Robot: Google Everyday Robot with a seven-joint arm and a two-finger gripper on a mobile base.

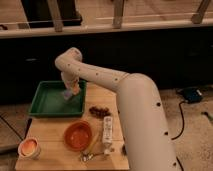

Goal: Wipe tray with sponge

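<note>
The green tray (47,102) lies at the back left of the wooden table. My gripper (69,93) hangs from the white arm over the tray's right part, pointing down. A small blue-grey patch at the gripper's tip looks like the sponge (67,95); whether it touches the tray floor I cannot tell.
An orange bowl (77,135) stands in front of the tray. A white remote (107,129) lies to its right, dark grapes (97,110) behind it. A small cup (28,147) sits at the front left corner. A brush or utensil (90,150) lies by the bowl.
</note>
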